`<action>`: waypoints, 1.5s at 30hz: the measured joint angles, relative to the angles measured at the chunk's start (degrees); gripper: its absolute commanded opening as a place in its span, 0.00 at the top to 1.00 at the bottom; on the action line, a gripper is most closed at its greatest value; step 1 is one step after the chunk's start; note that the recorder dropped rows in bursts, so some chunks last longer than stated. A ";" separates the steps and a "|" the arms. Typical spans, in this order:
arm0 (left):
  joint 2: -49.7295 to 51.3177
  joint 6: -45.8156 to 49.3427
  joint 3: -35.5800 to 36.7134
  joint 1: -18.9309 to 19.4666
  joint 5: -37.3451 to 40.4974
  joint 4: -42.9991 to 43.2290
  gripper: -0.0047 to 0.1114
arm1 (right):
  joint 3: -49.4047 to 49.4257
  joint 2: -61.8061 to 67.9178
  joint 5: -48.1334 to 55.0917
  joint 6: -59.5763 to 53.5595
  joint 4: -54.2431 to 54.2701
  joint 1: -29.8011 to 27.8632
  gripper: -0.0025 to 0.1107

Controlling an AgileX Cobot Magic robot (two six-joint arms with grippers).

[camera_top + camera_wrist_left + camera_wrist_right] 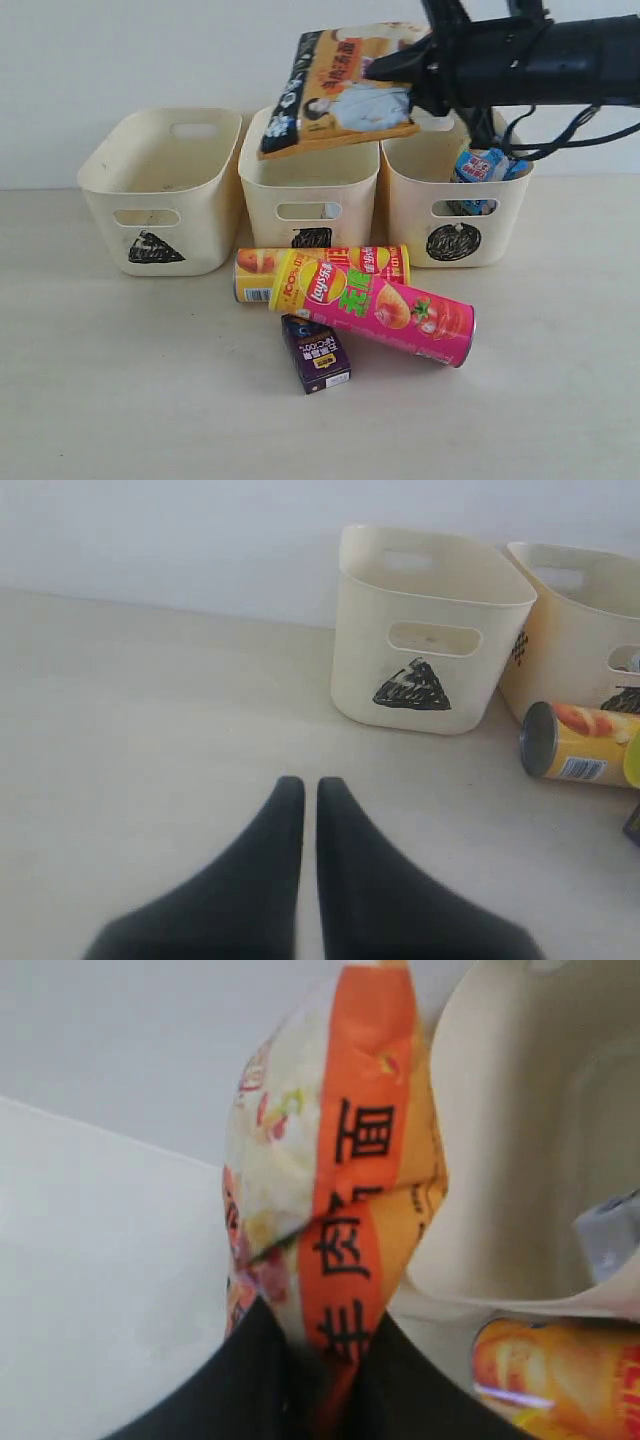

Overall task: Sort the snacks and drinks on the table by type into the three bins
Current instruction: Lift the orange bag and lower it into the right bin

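Note:
My right gripper (398,68) is shut on the edge of the orange-black snack bag (335,95), which hangs tilted in the air over the middle, square-marked bin (310,190). In the right wrist view the bag (340,1160) is pinched in the gripper (325,1330), beside a bin wall (520,1160). A blue-white bag (485,165) sticks out of the circle bin (455,215). The triangle bin (160,190) looks empty. On the table lie the pink tube (380,305), the yellow-orange tube (320,265) behind it, and the dark purple carton (316,353). My left gripper (311,785) is shut and empty over bare table.
The three bins stand in a row against the back wall. In the left wrist view the triangle bin (430,630) and the end of the yellow tube (575,745) lie ahead of the fingers. Bare tabletop (120,380) spreads to the left and front.

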 measured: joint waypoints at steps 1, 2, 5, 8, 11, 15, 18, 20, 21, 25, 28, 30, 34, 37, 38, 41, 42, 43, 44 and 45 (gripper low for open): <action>0.00 0.00 0.00 0.00 0.00 0.00 0.93 | 0.00 -0.04 0.00 0.00 -0.44 -1.65 0.98; 0.00 0.00 0.00 0.00 0.00 0.00 0.93 | 0.00 -0.04 -0.12 0.00 -0.89 -2.91 0.98; 0.00 0.00 0.00 0.00 0.00 0.00 0.93 | 0.00 -0.04 -1.32 0.00 -3.78 -7.08 0.98; 0.00 0.00 0.00 0.00 0.00 0.00 0.93 | 0.00 -0.04 -3.86 0.00 -8.94 -10.00 0.98; 0.00 0.00 0.00 0.00 0.00 0.00 0.93 | 0.00 -0.04 -9.02 0.00 -14.23 -10.99 0.98; 0.00 0.00 0.00 0.00 0.00 0.00 0.93 | -0.13 -0.04 -14.09 -0.34 -17.14 -11.08 0.98; 0.00 0.00 0.00 0.00 0.00 0.00 0.93 | -2.95 1.58 -14.15 -0.61 -18.62 -11.08 0.98; 0.00 0.00 0.00 0.00 0.00 0.00 0.93 | -5.88 3.59 -13.68 -0.90 -19.28 -11.08 0.98; 0.00 0.00 0.00 0.00 0.00 0.00 0.93 | -7.40 4.71 -13.68 -0.90 -19.65 -11.08 0.98; 0.00 0.00 0.00 0.00 0.00 0.00 0.93 | -12.29 8.75 -14.77 -0.46 -21.73 -11.08 0.98; 0.00 0.00 0.00 0.00 0.00 0.00 0.93 | -16.14 12.69 -14.98 0.06 -23.62 -11.08 0.98; 0.00 0.00 0.00 0.00 0.00 0.00 0.93 | -16.95 14.84 -14.33 0.06 -24.68 -10.85 0.98; 0.00 0.00 0.00 0.00 0.00 0.00 0.93 | -17.22 18.07 -13.77 0.06 -25.55 -9.72 0.95; 0.00 0.00 0.00 0.00 0.00 0.00 0.93 | -17.51 18.99 -13.77 0.16 -25.55 -9.56 0.71; 0.00 0.00 0.00 0.00 0.00 0.00 0.93 | -17.61 19.11 -13.77 0.16 -25.55 -9.56 0.55; 0.00 0.00 0.00 0.00 0.00 0.00 0.93 | -18.13 19.11 -13.77 0.16 -25.40 -9.56 0.36; 0.00 0.00 0.00 0.00 0.00 0.00 0.93 | -18.11 19.11 -13.77 0.16 -25.40 -9.56 0.38; 0.00 0.00 0.00 0.00 0.00 0.00 0.93 | -18.11 19.11 -13.65 0.16 -25.40 -9.56 0.42; 0.00 0.00 0.00 0.00 0.00 0.00 0.93 | -18.11 19.11 -13.64 0.16 -25.40 -9.56 0.46; 0.00 0.00 0.00 0.00 0.00 0.00 0.93 | -18.11 19.11 -13.51 0.16 -25.53 -9.56 0.53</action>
